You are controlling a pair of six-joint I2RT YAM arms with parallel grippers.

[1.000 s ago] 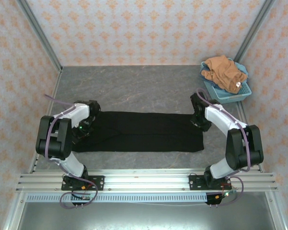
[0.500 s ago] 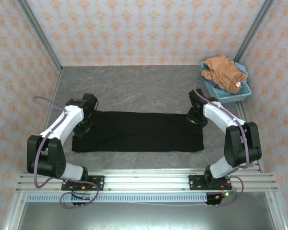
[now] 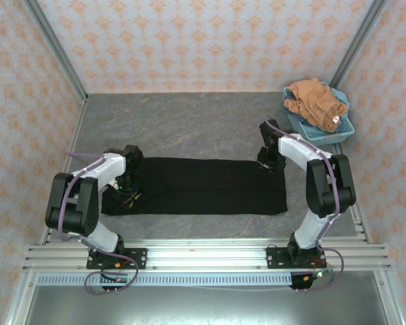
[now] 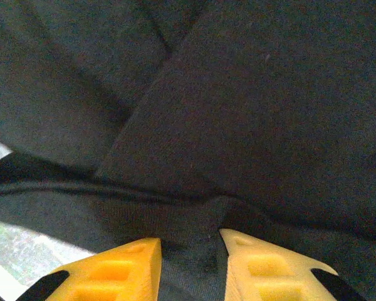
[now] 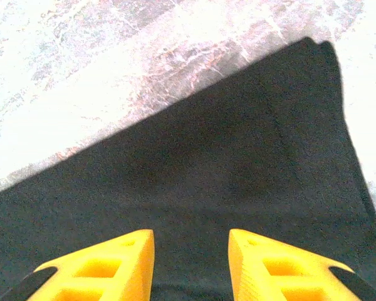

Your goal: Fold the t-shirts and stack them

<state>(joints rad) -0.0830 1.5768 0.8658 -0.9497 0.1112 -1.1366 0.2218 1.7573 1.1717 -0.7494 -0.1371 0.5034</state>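
Top external view: the black t-shirt (image 3: 196,186) lies as a long band mid-table, with the left gripper (image 3: 126,188) at its 9 o'clock end and the right gripper (image 3: 269,162) at its 2 o'clock corner, both with jaws parted, so the next move is probably to pinch the ends for a crosswise fold, while the orange-brown t-shirt (image 3: 316,101) sits in the basket (image 3: 318,133).

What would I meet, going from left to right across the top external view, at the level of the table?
First the left gripper → flat black cloth t-shirt → right gripper → crumpled orange-brown cloth t-shirt lying in the light-blue plastic basket.

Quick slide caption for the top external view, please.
Left hand and right hand at opposite ends of the folded black t-shirt; orange-brown t-shirt in the basket.
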